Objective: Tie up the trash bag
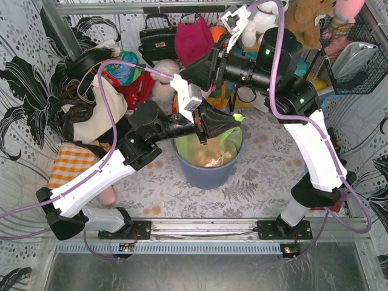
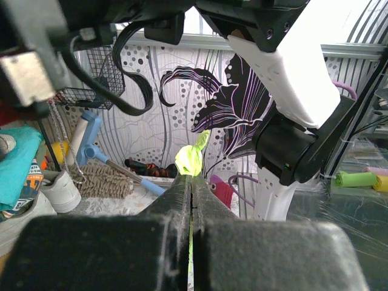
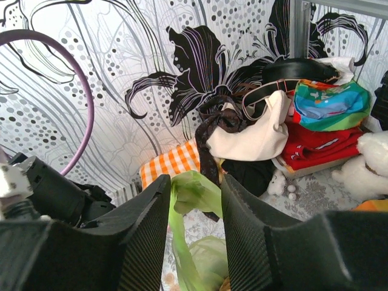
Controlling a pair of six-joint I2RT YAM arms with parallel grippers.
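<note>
The lime-green trash bag (image 1: pixel 213 144) sits in the blue-grey bin (image 1: pixel 205 171) at mid table, with tan scraps showing through. My left gripper (image 1: pixel 237 120) reaches over the bin's right rim and is shut on a thin handle strip. In the left wrist view the strip runs between the closed fingers and a bunched green end (image 2: pixel 191 157) sticks out past the tips. My right gripper (image 1: pixel 183 73) hangs above the bin's far left side. In the right wrist view it (image 3: pixel 194 191) is open, with another green handle strip (image 3: pixel 195 193) rising between the fingers, not clamped.
A cream tote bag (image 1: pixel 91 118) and an orange checked cloth (image 1: pixel 70 165) lie at the left. A black handbag (image 1: pixel 157 39), plush toys (image 1: pixel 303 18) and clothes crowd the back. A wire basket (image 1: pixel 354 54) hangs at the right. The two arms cross closely above the bin.
</note>
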